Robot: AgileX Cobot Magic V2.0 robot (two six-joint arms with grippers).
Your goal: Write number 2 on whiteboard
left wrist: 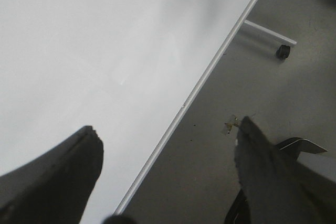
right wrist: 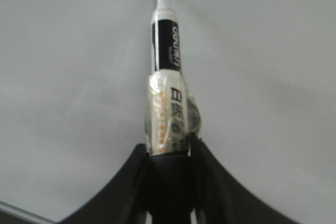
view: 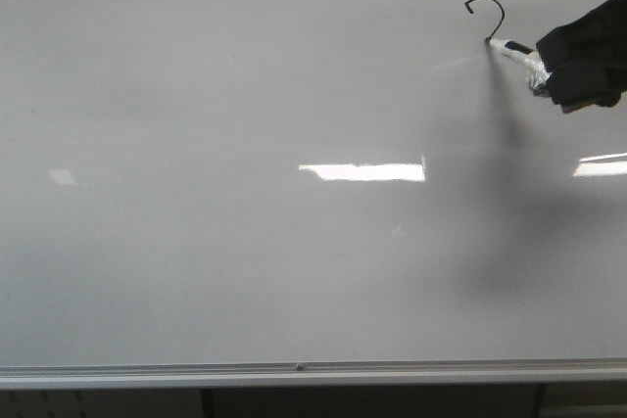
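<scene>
Nearest the camera, a silver aluminium rail [view: 294, 371] runs along the lower edge of the whiteboard [view: 245, 95], a glossy white-grey sheet with bright rectangular glare patches. Well above the rail, toward the board's right side, the right gripper [view: 549, 73] is clamped on a white marker [view: 519, 54] with black label and wrinkled clear tape wrap. Its tip touches the number 2 [view: 487, 15], so far only a thin black hooked stroke. The left gripper [left wrist: 168, 150], dark matte fingers spread wide, holds nothing in front of the rail.
</scene>
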